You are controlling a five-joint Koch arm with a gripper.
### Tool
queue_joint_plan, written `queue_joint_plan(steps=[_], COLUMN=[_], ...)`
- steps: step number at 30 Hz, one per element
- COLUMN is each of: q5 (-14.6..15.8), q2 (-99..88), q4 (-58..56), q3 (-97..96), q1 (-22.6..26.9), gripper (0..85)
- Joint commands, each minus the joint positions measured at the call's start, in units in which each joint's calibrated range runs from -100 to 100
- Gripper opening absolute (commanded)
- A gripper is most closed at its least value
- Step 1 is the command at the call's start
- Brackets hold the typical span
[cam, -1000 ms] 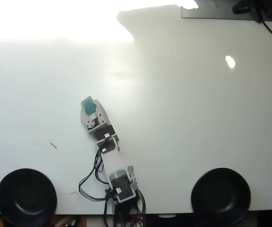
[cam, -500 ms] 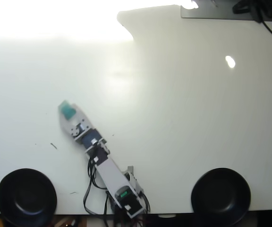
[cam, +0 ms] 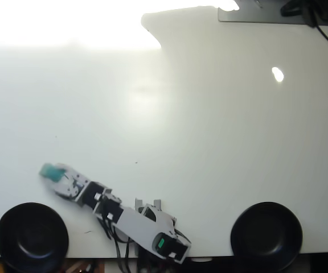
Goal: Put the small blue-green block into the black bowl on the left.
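Note:
In the overhead view my gripper (cam: pixel 51 171) is shut on the small blue-green block (cam: pixel 50 170), a tiny teal piece at the tip of the grey arm. The arm stretches from its base at the bottom centre out to the lower left. The black bowl (cam: pixel 32 236) sits at the bottom left corner, just below and slightly left of the held block; the block is above the table beside the bowl's upper rim, not over its middle.
A twin black bowl (cam: pixel 266 234) sits at the bottom right. The white table (cam: pixel 198 131) is glary at the top left. A dark object (cam: pixel 318 11) and a grey plate lie at the top right edge.
The arm has swung left and downward across the table, carrying the block from the centre-left area to a spot just above the left bowl.

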Motion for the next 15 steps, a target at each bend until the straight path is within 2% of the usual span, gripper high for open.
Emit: queue_joint_plan(steps=[1,2,4,5,6,10,15], q5=[0.34,1.22,1.86,3.96,4.49,6.50,7.52], q2=[-2.98,-4.80,-5.12,-6.19,-6.30,-5.98,-2.76], q4=[-0.73,-2.19,-2.51,-4.54,-5.19,-7.54,-10.30], q3=[5.12,5.58,6.04,7.98,8.91,13.62,19.53], q1=[1.71,3.86,4.64,7.37,8.30,11.67,15.19], gripper=[3.5,3.5,3.5,3.5,3.5,3.5,3.5])
